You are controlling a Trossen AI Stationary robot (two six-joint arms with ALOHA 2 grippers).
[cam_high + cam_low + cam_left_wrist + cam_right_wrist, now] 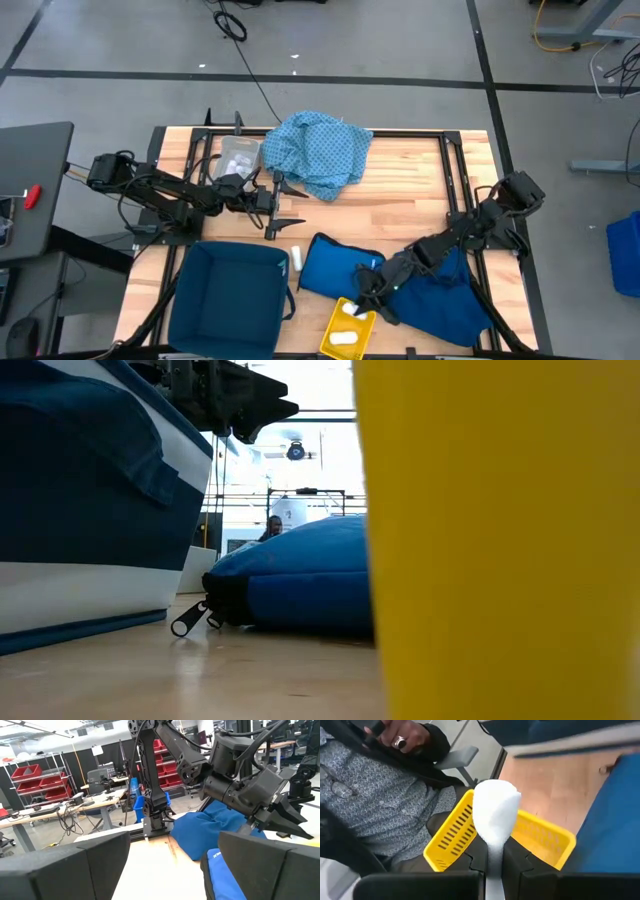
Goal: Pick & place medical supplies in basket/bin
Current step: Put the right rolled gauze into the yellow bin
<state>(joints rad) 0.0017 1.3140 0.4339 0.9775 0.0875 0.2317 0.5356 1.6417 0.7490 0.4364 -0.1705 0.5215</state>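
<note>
Progress partial: your right pincer [494,857] clamps a white packet [495,815] above the yellow basket [349,328] (one already inside); cloth [318,150] waits on the counter [410,190]; left pincer [283,208] gapes empty.

Grey concrete floor [400,40] crossed by dark lines, with a loose black cable [232,22]. Beyond the wooden table [410,190]: shelving with red bins [30,772], a cluttered workbench [60,810], bright overhead lighting.
</note>
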